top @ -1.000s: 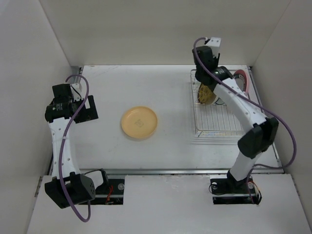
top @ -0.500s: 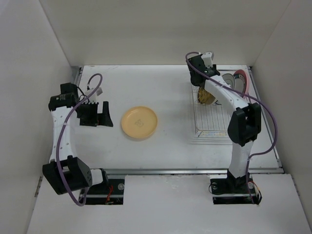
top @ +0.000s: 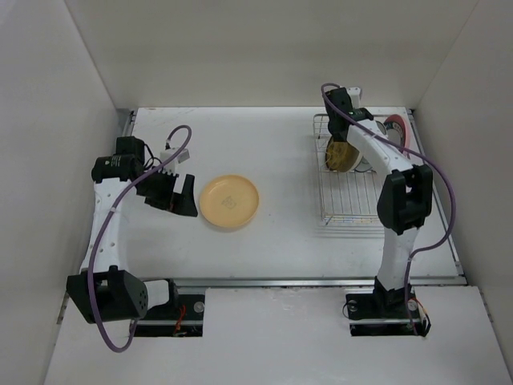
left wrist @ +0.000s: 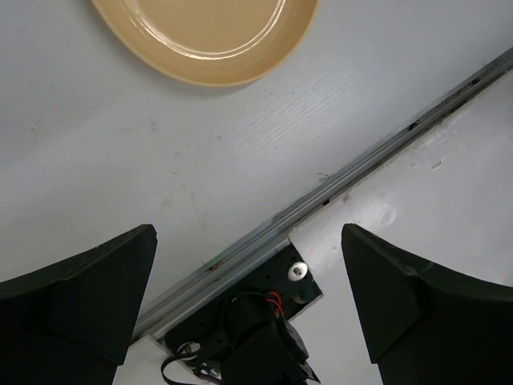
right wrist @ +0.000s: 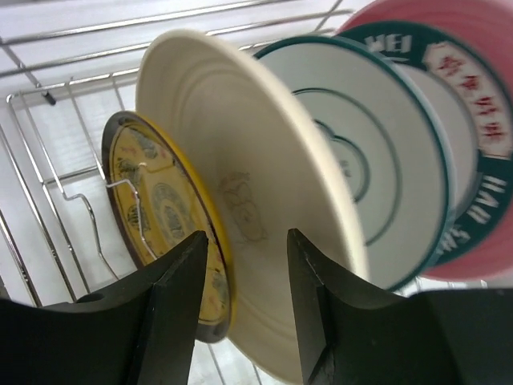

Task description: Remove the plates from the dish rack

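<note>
A cream-yellow plate (top: 229, 201) lies flat on the table; its edge shows at the top of the left wrist view (left wrist: 208, 40). My left gripper (top: 176, 199) is open and empty just left of it (left wrist: 248, 313). The dish rack (top: 353, 210) stands at the right. Upright in it are a small dark-rimmed yellow patterned plate (right wrist: 152, 200), a cream plate (right wrist: 240, 184), a white plate with teal rings (right wrist: 377, 160) and a pink plate (right wrist: 481, 24) with a teal band. My right gripper (right wrist: 248, 321) is open at the rack's far end (top: 343, 132), with the yellow patterned plate's rim between its jaws.
White walls close in the table on the left, back and right. A metal rail (left wrist: 321, 192) runs along the table's front edge, with the left arm's base (left wrist: 256, 345) below it. The rack's wires (right wrist: 48, 96) rise beside the plates.
My left gripper has swung right and nearer, ending beside the cream-yellow plate. My right wrist has shifted over the rack's far end. The plates have not moved.
</note>
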Action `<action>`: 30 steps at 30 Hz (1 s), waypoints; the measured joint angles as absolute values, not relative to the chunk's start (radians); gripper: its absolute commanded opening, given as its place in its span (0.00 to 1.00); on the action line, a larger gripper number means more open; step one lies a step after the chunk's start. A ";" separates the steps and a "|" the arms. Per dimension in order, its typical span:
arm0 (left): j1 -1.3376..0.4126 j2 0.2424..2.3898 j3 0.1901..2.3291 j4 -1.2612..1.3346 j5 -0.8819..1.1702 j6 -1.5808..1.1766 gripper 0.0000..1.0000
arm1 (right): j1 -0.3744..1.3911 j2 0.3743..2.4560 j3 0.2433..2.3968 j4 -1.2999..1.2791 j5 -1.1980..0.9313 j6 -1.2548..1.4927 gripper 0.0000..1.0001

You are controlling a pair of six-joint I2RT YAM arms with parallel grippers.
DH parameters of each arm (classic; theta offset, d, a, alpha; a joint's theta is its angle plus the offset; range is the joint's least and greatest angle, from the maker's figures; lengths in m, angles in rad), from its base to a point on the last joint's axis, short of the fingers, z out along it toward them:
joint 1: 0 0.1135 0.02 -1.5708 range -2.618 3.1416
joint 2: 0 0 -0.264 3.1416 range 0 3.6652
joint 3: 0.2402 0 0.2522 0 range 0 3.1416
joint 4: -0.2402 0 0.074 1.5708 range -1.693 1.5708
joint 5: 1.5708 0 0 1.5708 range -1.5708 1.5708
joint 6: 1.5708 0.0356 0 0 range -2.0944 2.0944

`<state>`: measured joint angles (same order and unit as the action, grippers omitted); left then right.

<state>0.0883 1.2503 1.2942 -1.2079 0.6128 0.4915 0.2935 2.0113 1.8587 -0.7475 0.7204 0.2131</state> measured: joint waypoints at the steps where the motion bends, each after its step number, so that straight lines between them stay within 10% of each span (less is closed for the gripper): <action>1: 0.087 1.250 1.294 -1.205 0.610 0.488 0.99 | 0.287 2.019 1.859 -0.748 0.700 0.214 0.49; 8: 0.087 1.250 1.289 -1.190 0.595 0.471 0.99 | 0.271 2.022 1.814 -0.698 0.579 0.235 0.40; 13: 0.087 1.250 1.288 -1.187 0.587 0.462 0.99 | 0.266 2.022 1.804 -0.704 0.543 0.233 0.00; 30: 0.086 1.227 1.288 -1.185 0.564 0.450 0.99 | 0.339 1.778 1.841 -0.732 0.780 0.231 0.00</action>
